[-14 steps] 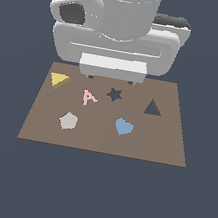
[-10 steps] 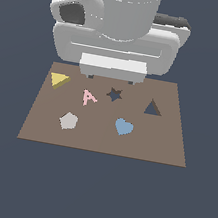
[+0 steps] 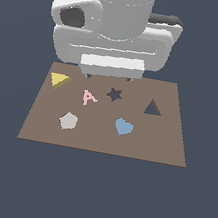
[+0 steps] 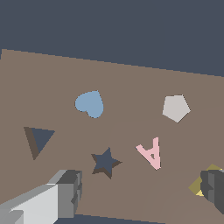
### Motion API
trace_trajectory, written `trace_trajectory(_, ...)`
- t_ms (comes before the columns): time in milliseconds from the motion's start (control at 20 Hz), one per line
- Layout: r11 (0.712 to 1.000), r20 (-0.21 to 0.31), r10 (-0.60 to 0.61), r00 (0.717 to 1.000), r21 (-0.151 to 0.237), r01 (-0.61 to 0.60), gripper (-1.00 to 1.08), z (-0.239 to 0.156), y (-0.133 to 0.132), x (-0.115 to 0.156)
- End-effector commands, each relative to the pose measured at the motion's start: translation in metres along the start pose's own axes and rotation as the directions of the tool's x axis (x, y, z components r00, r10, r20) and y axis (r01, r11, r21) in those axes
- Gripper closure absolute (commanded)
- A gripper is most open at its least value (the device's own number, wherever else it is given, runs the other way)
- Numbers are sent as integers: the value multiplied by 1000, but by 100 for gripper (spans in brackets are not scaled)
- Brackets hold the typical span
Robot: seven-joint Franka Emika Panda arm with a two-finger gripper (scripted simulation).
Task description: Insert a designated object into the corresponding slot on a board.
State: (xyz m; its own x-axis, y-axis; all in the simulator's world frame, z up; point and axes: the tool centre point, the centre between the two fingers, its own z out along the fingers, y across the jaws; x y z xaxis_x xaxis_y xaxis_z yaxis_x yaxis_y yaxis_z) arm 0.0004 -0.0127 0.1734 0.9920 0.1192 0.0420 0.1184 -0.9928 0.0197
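Observation:
The yellow triangular block (image 3: 59, 80) lies flat at the far corner of the brown board (image 3: 100, 142), on the exterior view's left. In the wrist view one dark fingertip (image 4: 214, 186) partly covers the block (image 4: 195, 187). The dark triangular slot (image 3: 153, 107) (image 4: 38, 140) is empty, over on the exterior view's right. My gripper (image 3: 109, 76) (image 4: 140, 190) hangs above the board's far edge, open wide, with nothing between its fingers. The arm's body hides most of the fingers in the exterior view.
Also on the board (image 4: 131, 83) are a pink letter A (image 3: 89, 97) (image 4: 151, 153), a dark star-shaped hole (image 3: 114, 95) (image 4: 105, 162), a grey pentagon (image 3: 68, 121) (image 4: 176, 108) and a blue heart (image 3: 123, 127) (image 4: 90, 104). Around the board is plain dark ground.
The arm has edged slightly toward the exterior view's left. The pieces on the board have not moved.

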Motion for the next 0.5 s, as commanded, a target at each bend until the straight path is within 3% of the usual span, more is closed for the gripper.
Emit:
trace_trajectory(0, 999, 1, -35, 999, 1, 35, -92, 3, 2, -5)
trace_trajectory(450, 975, 2, -221, 975, 8, 221, -92, 19, 16, -28)
